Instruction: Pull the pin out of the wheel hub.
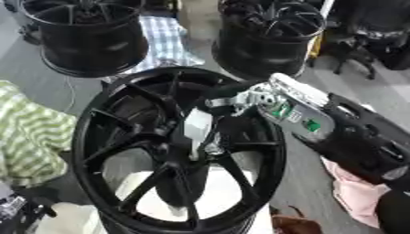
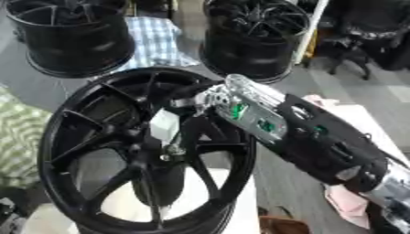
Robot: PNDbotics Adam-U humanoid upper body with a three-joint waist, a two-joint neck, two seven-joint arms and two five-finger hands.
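Behind, two spare rims (image 1: 88, 39) are standing idle while I am bringing my right hand (image 1: 210, 107) onto the wheel hub (image 1: 178, 148), fingers apparently closing around the pale pin (image 1: 197, 129) at its centre, advising a straight pull outward.

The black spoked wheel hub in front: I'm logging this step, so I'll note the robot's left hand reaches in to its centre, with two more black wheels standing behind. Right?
Not quite: it is the robot's right hand, coming in from the right side, that reaches to the centre of the black spoked wheel hub. The right eye view shows it. Two more black wheels do stand behind.
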